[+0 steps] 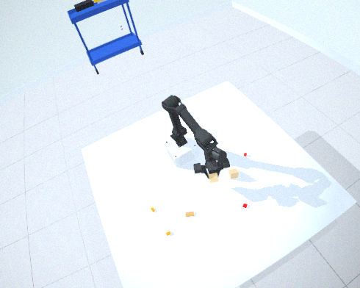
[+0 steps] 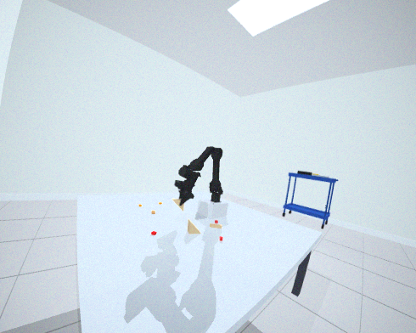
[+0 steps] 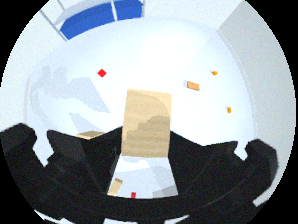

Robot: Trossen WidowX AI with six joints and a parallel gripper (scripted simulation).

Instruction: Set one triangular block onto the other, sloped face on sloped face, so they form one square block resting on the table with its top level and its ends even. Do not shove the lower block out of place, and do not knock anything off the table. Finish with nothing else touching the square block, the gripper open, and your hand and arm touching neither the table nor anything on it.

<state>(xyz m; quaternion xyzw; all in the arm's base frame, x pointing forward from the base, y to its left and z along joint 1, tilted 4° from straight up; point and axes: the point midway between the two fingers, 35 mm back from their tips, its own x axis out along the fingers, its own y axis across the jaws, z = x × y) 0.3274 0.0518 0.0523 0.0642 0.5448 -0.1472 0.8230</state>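
Observation:
My gripper (image 1: 211, 173) (image 2: 182, 202) (image 3: 144, 129) is shut on a light wooden triangular block (image 1: 214, 179) (image 2: 178, 204) (image 3: 146, 107). In the exterior view this block looks turned over, with its broad side up and a corner pointing down, and seems to be raised off the table. The other triangular block (image 1: 234, 173) (image 2: 193, 228) (image 3: 90, 134) stands on the table to the right of the held one in the top view, apart from it. In the exterior view it rests on a flat face with its slope descending to the right. The fingers partly hide it in the wrist view.
A flat wooden piece (image 2: 216, 226) (image 3: 115, 187) lies near the standing block. Small red cubes (image 1: 245, 154) (image 1: 245, 206) (image 2: 154, 233) (image 3: 102, 73), an orange block (image 1: 189, 214) (image 2: 153, 212) (image 3: 193, 86) and small orange pieces (image 1: 153, 209) (image 1: 168, 234) lie around on the table. A blue trolley (image 1: 114, 48) (image 2: 306, 213) stands beyond.

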